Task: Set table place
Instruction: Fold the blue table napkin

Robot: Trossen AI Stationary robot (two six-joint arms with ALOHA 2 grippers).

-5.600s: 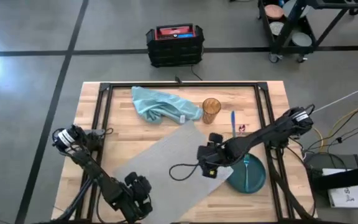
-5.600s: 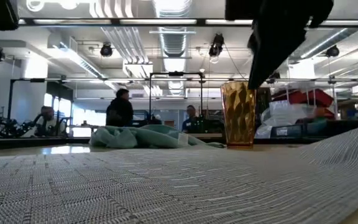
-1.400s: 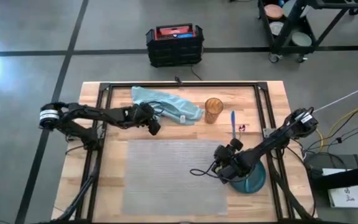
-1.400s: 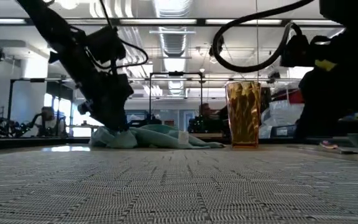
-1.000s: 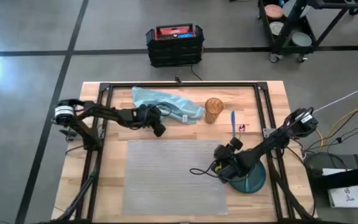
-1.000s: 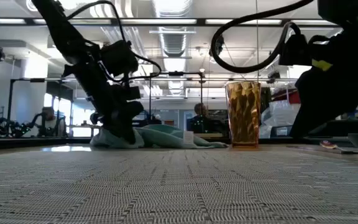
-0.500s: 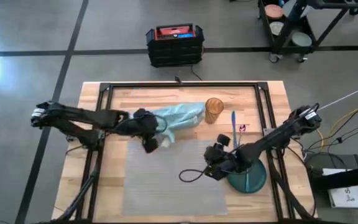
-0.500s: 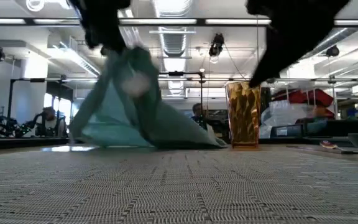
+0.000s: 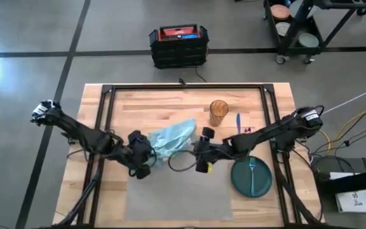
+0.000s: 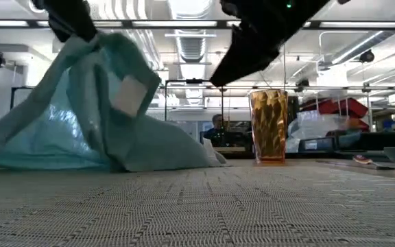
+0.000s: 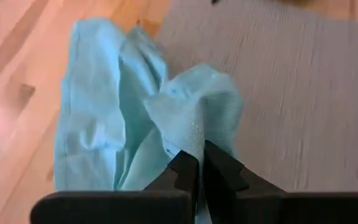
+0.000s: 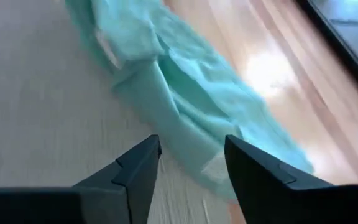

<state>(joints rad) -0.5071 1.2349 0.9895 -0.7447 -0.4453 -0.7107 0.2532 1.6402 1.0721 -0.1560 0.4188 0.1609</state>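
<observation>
The light teal napkin [image 9: 171,137] lies bunched at the far edge of the grey placemat [image 9: 176,191] on the wooden table [image 9: 126,102]. My left gripper [image 9: 142,156] is shut on the napkin's near-left end. In the low view the napkin [image 10: 81,116] rises like a tent, its lower edges resting on the table and mat. My right gripper [image 9: 202,152] hovers open over the mat's far edge, just right of the napkin [image 12: 179,93], touching nothing. A dark green plate [image 9: 259,184] carrying a fork rests right of the mat. My left gripper pinches a bunched fold of the napkin [image 11: 194,134] between its two shut fingers, at the cloth's near-left end. The fingers come from above, slanting down. That end is raised, and the rest slopes down slack from it onto the table and the mat's far edge [image 10: 170,154].
An amber cup [image 9: 218,112] stands on the far side of the table, a blue-handled utensil [image 9: 238,124] right of it. Black frame rails [image 9: 107,114] run along the table's sides. A black and red crate [image 9: 178,46] sits on the floor beyond.
My left gripper has dragged the napkin from the table's far side toward the near edge, lifting its held end so the cloth tents up at the mat's far edge. My right gripper has left the plate and moved toward the table's left, up to the napkin.
</observation>
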